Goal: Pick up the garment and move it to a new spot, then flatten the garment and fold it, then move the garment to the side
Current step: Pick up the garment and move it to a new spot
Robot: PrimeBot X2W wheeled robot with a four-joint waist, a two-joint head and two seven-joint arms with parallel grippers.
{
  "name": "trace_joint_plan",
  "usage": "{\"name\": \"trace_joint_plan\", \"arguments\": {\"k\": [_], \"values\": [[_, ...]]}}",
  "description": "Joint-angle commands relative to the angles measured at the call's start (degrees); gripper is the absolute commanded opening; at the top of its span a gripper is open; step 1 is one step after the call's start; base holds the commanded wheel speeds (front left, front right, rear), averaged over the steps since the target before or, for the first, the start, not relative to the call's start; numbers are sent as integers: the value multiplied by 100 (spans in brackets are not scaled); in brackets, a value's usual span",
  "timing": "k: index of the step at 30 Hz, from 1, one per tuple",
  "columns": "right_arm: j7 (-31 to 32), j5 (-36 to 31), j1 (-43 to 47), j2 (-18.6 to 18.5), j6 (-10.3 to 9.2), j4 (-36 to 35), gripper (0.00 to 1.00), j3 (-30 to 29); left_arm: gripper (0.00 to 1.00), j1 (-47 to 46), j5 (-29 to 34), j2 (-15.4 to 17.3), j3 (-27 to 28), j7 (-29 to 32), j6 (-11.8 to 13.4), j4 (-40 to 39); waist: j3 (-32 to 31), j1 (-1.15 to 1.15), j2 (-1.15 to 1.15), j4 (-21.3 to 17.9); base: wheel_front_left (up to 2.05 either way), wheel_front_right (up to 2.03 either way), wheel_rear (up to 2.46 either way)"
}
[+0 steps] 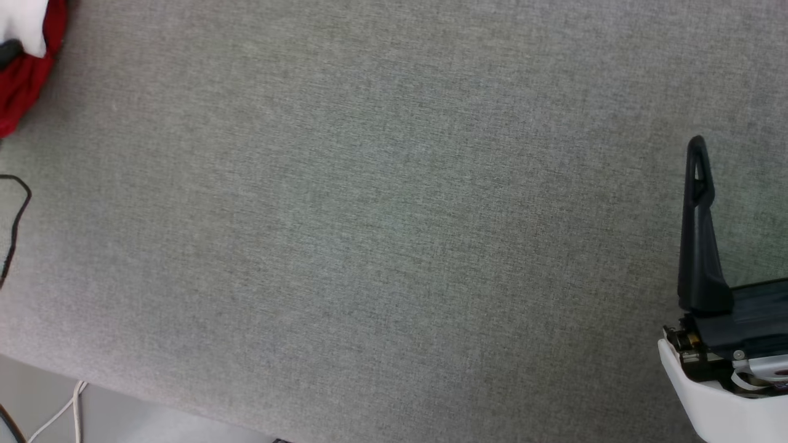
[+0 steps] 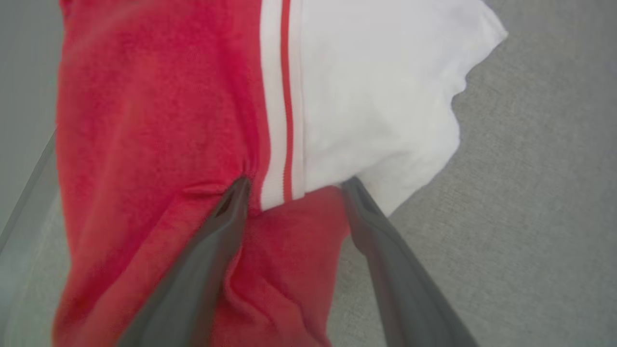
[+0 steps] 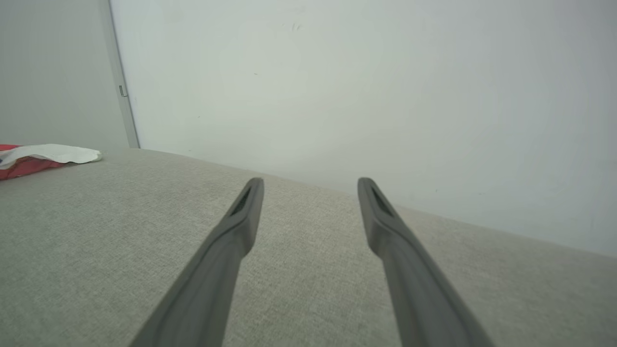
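Note:
The garment (image 2: 159, 120) is a red shirt with a white sleeve (image 2: 376, 96) and a red-and-white striped seam. It lies bunched on the grey fabric surface (image 1: 394, 221), at the top left corner of the head view (image 1: 24, 74). My left gripper (image 2: 294, 185) is open and right over it. Both fingertips (image 2: 238, 193) are above the cloth, with the striped seam between them. My right gripper (image 3: 311, 185) is open with nothing between its fingers, raised over bare surface far right of the garment (image 3: 43, 156). One right finger (image 1: 699, 227) shows in the head view.
A black cable (image 1: 15, 227) loops at the left edge of the surface. White cables (image 1: 61, 412) lie on the floor below the surface's front edge. A pale wall (image 3: 361, 86) rises behind the far edge.

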Motion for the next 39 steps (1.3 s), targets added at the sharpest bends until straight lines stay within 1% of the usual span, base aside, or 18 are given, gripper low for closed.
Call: {"name": "trace_joint_plan", "arguments": {"k": [1, 8, 9, 10, 11, 14, 16, 22, 25, 29, 34, 39], "values": [[-12, -29, -143, -24, -2, -70, 100, 28, 100, 73, -85, -64, -96, 102, 3, 93, 53, -1, 0, -52, 0, 0, 0], [-12, -64, -134, -23, -2, -144, 100, 48, 100, 117, -233, -314, -496, 372, 2, 331, 126, -1, 0, -103, 0, 0, 0], [-12, -68, -133, -23, -2, -139, 100, 50, 88, 113, -223, -304, -552, 373, 2, 340, 123, -1, 0, -105, 0, 0, 0], [-12, -71, -130, -22, -2, -127, 100, 50, 31, 106, -172, -284, -609, 326, 2, 325, 116, -1, 0, -109, 0, 0, 0], [-12, -75, -127, -22, -3, -116, 100, 47, 0, 83, -161, -260, -656, 292, 2, 303, 104, -1, 0, -109, 0, 0, 0], [-12, -46, -113, -18, -2, -67, 100, 43, 0, -39, -135, -109, -727, 136, 2, 261, 21, -1, 0, -104, 0, 0, 0], [-12, 5, -136, -16, -2, -21, 100, 65, 0, -127, -68, 63, -785, 4, 2, 228, -74, -1, 0, -116, 0, 0, 0], [-12, 219, -221, -4, -2, 140, 100, 142, 0, -319, -32, 428, -970, -221, 2, -62, -516, -1, 0, -211, 0, 0, 0], [-12, 383, -229, -3, -2, 234, 100, 136, 0, -463, 0, 605, -1085, -284, 2, -317, -797, -1, 0, -277, 0, 0, 0], [-12, 620, -162, -2, -2, 400, 100, 110, 0, -700, 228, 868, -1360, -330, 2, -771, -1173, -1, 0, -365, 0, 0, 0], [-12, 883, -93, 0, -2, 624, 100, 20, 0, -1128, 446, 1005, -1692, -276, 1, -1421, -1559, -1, 0, -517, 0, 0, 0], [-12, 1108, 15, 0, -2, 833, 100, -76, 0, -1566, 605, 1025, -2058, -118, 1, -2064, -1908, -1, 0, -761, 0, 0, 0]]}}
